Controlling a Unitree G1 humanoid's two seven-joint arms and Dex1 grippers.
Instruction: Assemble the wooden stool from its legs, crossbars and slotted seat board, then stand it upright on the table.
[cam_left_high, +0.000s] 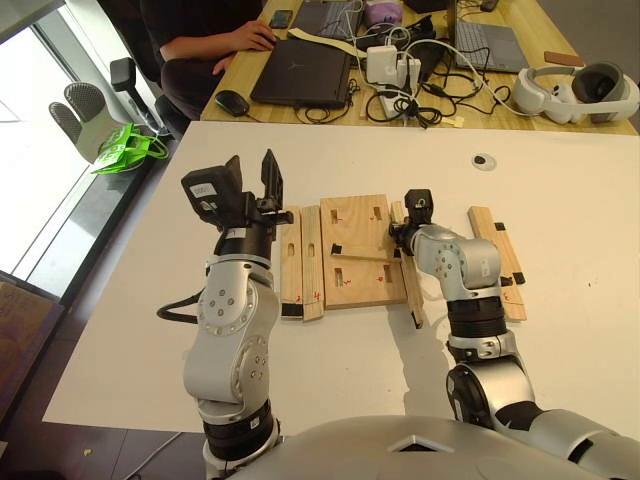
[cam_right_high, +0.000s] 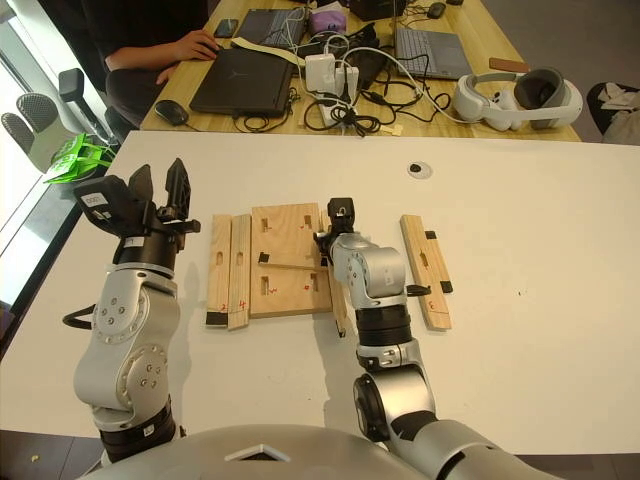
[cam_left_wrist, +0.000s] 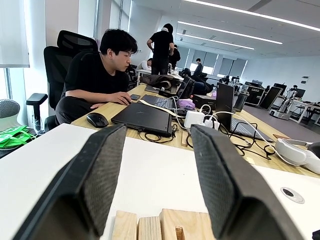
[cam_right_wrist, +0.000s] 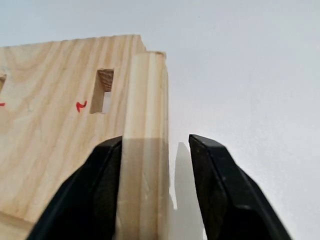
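While the seat board (cam_left_high: 350, 285) lies flat on the white surface (cam_left_high: 560, 200), a thin wooden bar (cam_right_wrist: 145, 95) lies right at its edge. The right gripper (cam_right_wrist: 155, 150) sits around that bar, fingers apart, not squeezing yet. The left gripper (cam_left_high: 252, 172) is apart too, holding nothing. The bar looks stiff and light; pinch its long sides.

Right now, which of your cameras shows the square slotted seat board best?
The right eye view: the seat board lies flat, nearly whole, slots visible. The left eye view shows much the same. The right wrist view has one corner and slot close up; the left wrist view, a sliver of edge.
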